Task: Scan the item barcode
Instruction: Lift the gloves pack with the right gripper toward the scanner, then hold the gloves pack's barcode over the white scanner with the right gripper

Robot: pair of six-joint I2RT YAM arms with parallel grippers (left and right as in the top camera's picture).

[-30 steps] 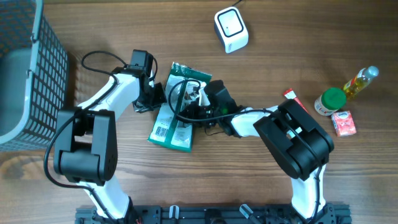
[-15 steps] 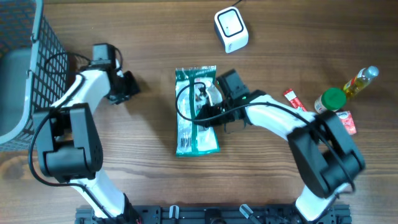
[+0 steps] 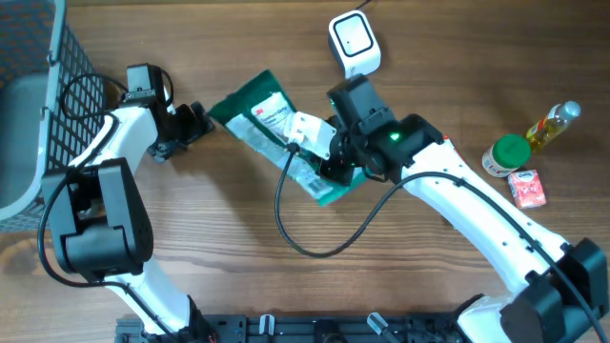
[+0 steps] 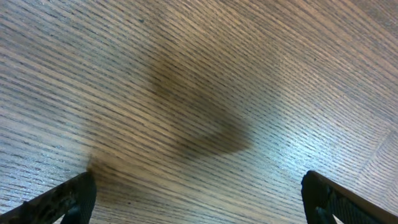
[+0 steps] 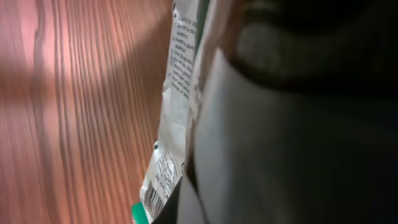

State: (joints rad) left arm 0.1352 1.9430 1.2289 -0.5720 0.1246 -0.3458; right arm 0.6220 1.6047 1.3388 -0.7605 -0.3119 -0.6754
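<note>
Left gripper (image 3: 197, 122): upper left of the overhead frame, jaws spread wide. Your left wrist view shows one fingertip (image 4: 65, 196) in each lower corner and only bare wooden table (image 4: 205, 74) with a soft shadow between them. Nothing is held.

Right gripper (image 3: 322, 158): centre of the overhead frame, closed on the lower-right end of the green packet (image 3: 267, 122). The packet runs diagonally from there toward the upper left, and its far corner ends just beside the left fingertips. You cannot tell contact there, nor whether that corner rests on the table.

Right wrist view: the packet (image 5: 177, 93) stands edge-on beside a blurred dark finger (image 5: 280, 155). There is printed text along it and a barcode patch (image 5: 151, 200) at the lower edge.

White scanner (image 3: 354, 44): top centre, just above the right wrist.

Wire basket (image 3: 67, 86): far left edge.

Right edge: a bottle (image 3: 553, 124), a green-lidded jar (image 3: 505, 154) and a small pink box (image 3: 526, 188), clustered well apart from the packet.
</note>
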